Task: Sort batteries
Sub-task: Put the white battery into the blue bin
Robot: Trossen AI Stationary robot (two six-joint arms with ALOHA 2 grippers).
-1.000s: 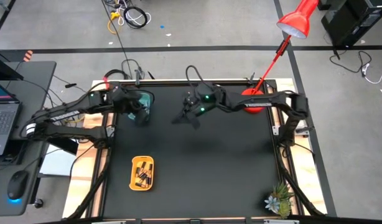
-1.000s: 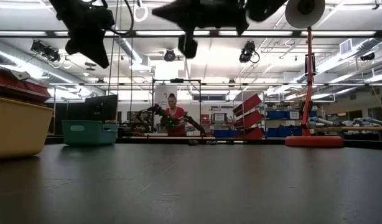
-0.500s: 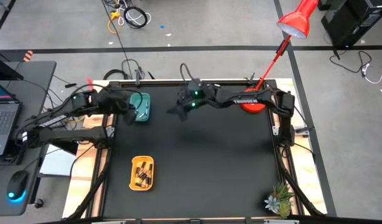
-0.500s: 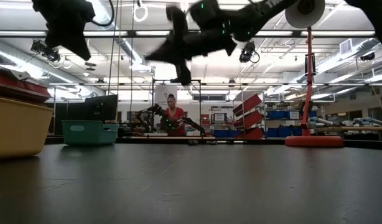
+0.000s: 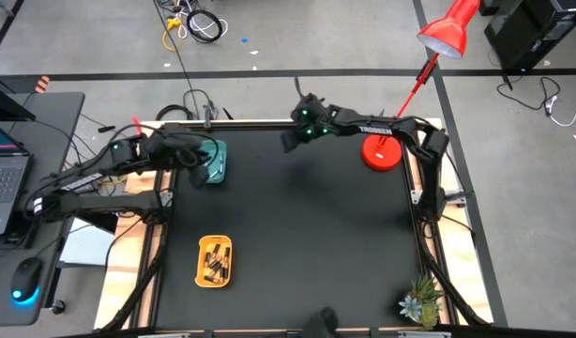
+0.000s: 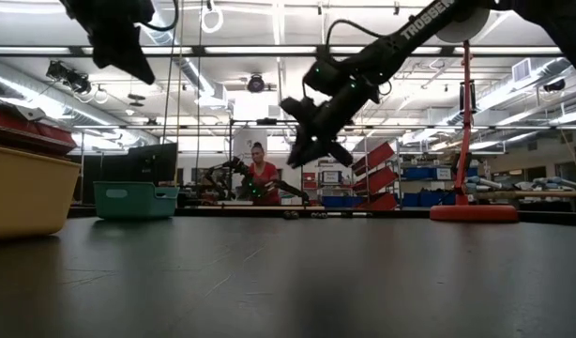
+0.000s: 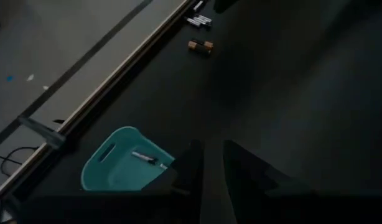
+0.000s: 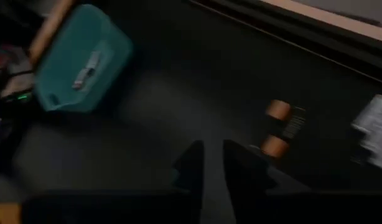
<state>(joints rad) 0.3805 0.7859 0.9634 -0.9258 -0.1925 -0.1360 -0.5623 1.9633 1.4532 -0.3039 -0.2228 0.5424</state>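
Two dark batteries (image 8: 279,127) with copper ends lie side by side on the black table near its far edge. Whitish batteries (image 8: 372,130) lie beyond them. The left wrist view shows the same dark pair (image 7: 200,45) and whitish ones (image 7: 199,22). My right gripper (image 5: 290,141) hangs above them, tipped down, with a narrow gap between its fingers and nothing in it. The teal tray (image 5: 214,161) holds at least two whitish batteries (image 7: 144,158). My left gripper (image 5: 194,160) hovers beside that tray, slightly open and holding nothing. The yellow tray (image 5: 214,260) holds several batteries.
A red lamp's base (image 5: 382,153) stands at the far right of the table and a small plant (image 5: 419,302) at the near right corner. A person (image 6: 260,174) sits far behind the table. Bare black table (image 5: 316,235) lies between the trays and the right edge.
My right gripper has swung toward the table's far edge and come down, tipping from near level to slanting downward over the loose batteries. My left gripper has drawn back a little toward the left edge, uncovering more of the teal tray.
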